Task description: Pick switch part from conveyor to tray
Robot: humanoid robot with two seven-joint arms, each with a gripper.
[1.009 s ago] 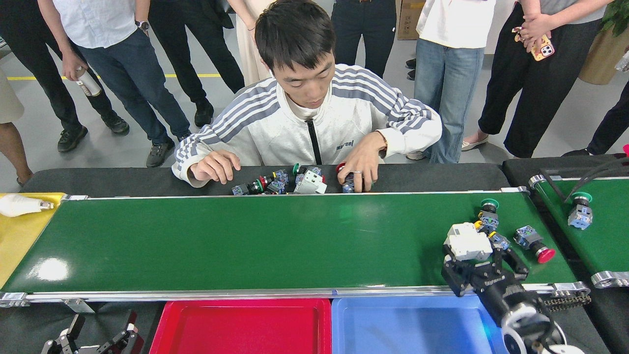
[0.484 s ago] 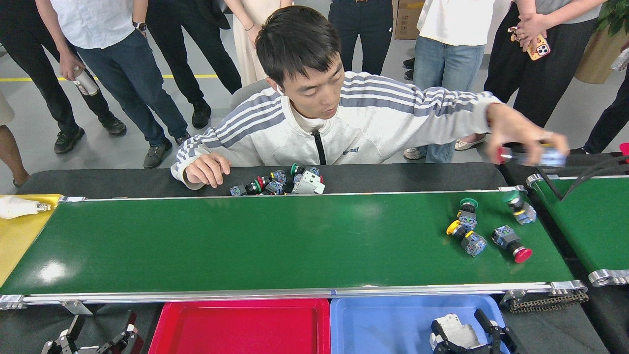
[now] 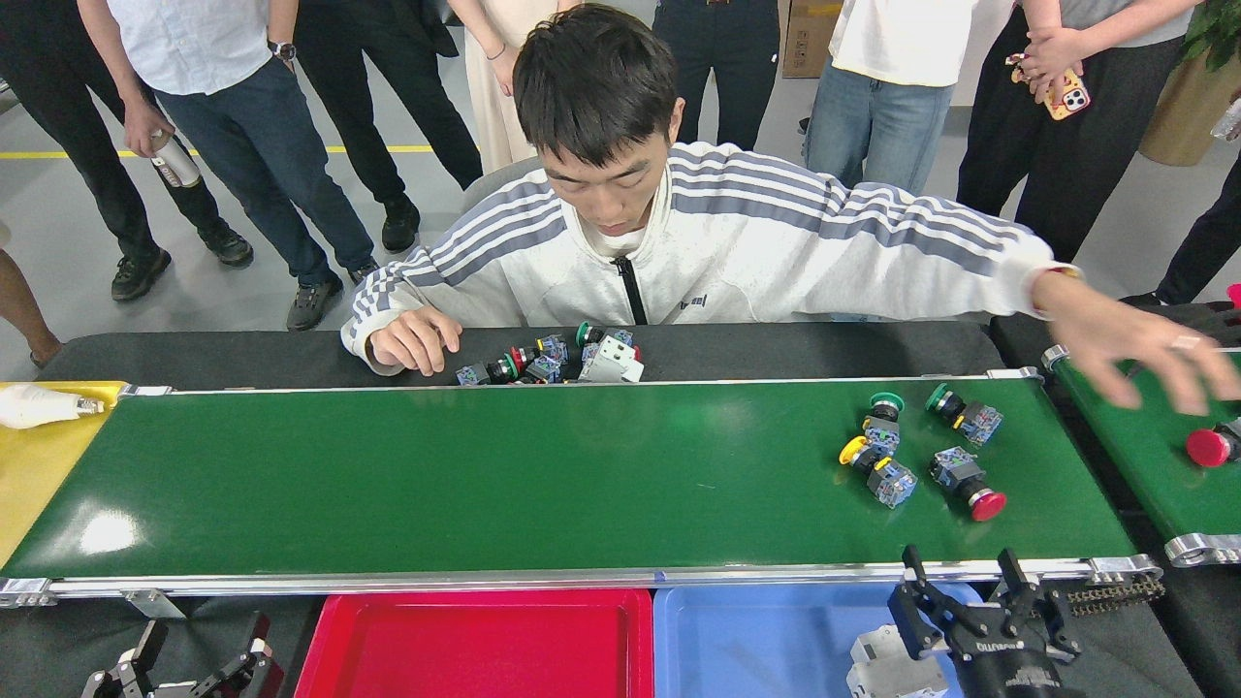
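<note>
Now released: white switch part (image 3: 894, 665) lying in the blue tray (image 3: 776, 640), just at 9 o'clock of the right gripper (image 3: 962, 582), jaws spread and empty, raised toward the conveyor (image 3: 504, 475) edge. One delivery apparently done since a second ago, when held over the belt. Four more button switches, among them the red-capped switch (image 3: 966, 480), carried leftward along the belt, now at 12 o'clock of the gripper, within likely reach. Left gripper (image 3: 184, 669) idle at 7 o'clock, open. Person's hand (image 3: 1139, 349) now stretched across to the neighbouring belt at 3 o'clock.
</note>
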